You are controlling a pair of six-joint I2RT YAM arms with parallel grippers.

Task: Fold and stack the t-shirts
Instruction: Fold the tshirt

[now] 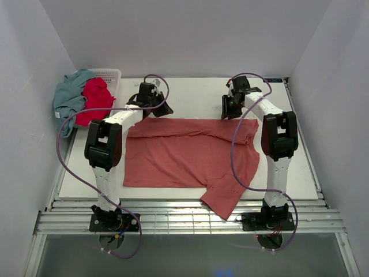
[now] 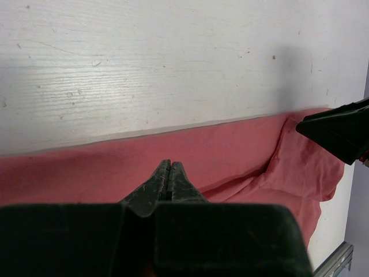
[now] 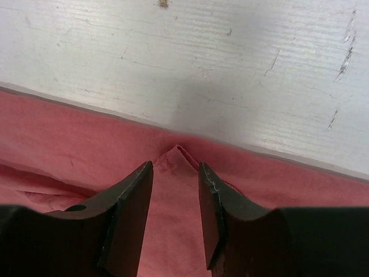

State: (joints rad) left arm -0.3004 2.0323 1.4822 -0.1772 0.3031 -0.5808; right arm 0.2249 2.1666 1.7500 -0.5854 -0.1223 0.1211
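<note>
While the salmon-red shirt [image 1: 184, 153] lies spread on the table [image 1: 196, 92], the left gripper [image 2: 170, 164] is pressed together at its far edge. The right gripper [image 3: 176, 166] stands apart, straddling a raised peak of the cloth.

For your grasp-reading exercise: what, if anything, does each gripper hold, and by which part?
Left gripper: shut at the far edge of the salmon-red t-shirt; pinched cloth cannot be confirmed. Right gripper holds nothing: open jaws straddle its puckered far edge.

Matt cloth t-shirt [image 1: 184, 153] on scuffed wooden table [image 1: 196, 95]
</note>
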